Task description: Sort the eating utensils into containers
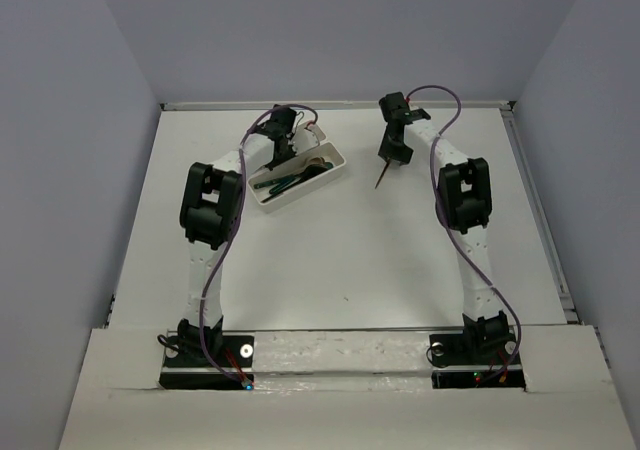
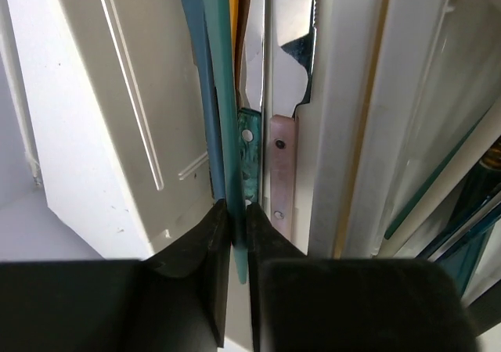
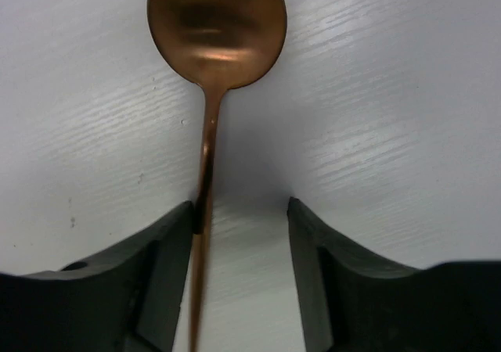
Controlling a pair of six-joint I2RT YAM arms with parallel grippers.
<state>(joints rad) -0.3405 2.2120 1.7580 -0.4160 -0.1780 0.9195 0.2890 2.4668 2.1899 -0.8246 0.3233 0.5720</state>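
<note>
A white tray [image 1: 338, 166] holds several utensils, teal and dark ones among them. My left gripper [image 1: 279, 148] hangs over its far end. Seen from the left wrist, this gripper [image 2: 237, 215] is shut on a slim teal utensil handle [image 2: 223, 94]. Beside that handle lie a riveted teal knife [image 2: 249, 152] and a pale orange-handled knife [image 2: 282, 160]. A copper spoon [image 1: 382, 177] lies on the table to the right, under my right gripper [image 1: 390, 160]. From the right wrist, the spoon [image 3: 217, 23] runs between the open jaws of the right gripper [image 3: 240, 211]. Its handle touches the left finger only.
A second white tray [image 1: 316, 131] shows partly behind the left gripper, at the table's far side. A white tray wall [image 2: 117, 117] fills the left of the left wrist view. Grey walls enclose the table on three sides.
</note>
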